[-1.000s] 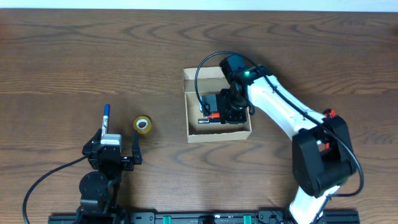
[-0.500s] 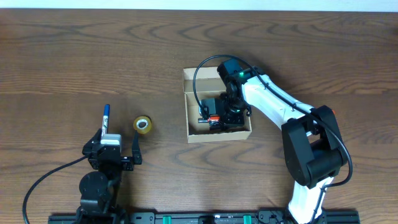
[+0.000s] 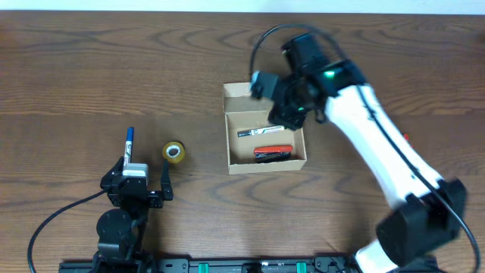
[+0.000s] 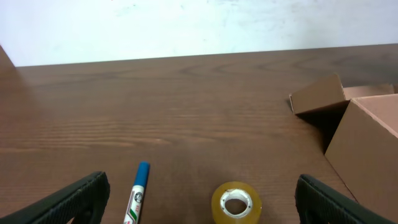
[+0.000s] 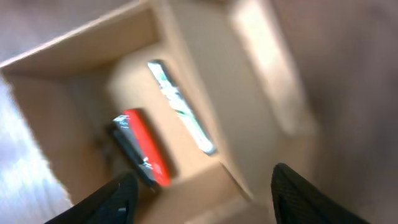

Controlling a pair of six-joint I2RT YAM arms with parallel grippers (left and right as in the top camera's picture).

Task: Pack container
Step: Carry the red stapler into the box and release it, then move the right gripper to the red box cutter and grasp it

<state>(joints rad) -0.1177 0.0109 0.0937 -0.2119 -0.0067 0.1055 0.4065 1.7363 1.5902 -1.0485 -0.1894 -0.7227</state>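
The container (image 3: pixel 267 163), a tan cardboard box, stands at mid-table with its flap lid (image 3: pixel 236 92) folded back. Inside it lie a white marker (image 3: pixel 261 131) and a red-and-black tool (image 3: pixel 271 153). My right gripper (image 3: pixel 282 112) hovers over the box's far right corner, open and holding nothing. The right wrist view is blurred. It looks down into the box (image 5: pixel 81 46) at the marker (image 5: pixel 180 106) and the red tool (image 5: pixel 146 149), with the gripper (image 5: pixel 202 186) open above them. My left gripper (image 3: pixel 135 182) rests open at the front left.
A blue-capped marker (image 3: pixel 129 144) and a roll of yellow tape (image 3: pixel 174 152) lie on the table just beyond the left gripper (image 4: pixel 202 182). The left wrist view shows this marker (image 4: pixel 139 190), the tape (image 4: pixel 236 202) and the box's side (image 4: pixel 367 149) at right.
My right gripper has opened, left the red-and-black tool in the box, and risen toward the far side. The left arm has stayed still.
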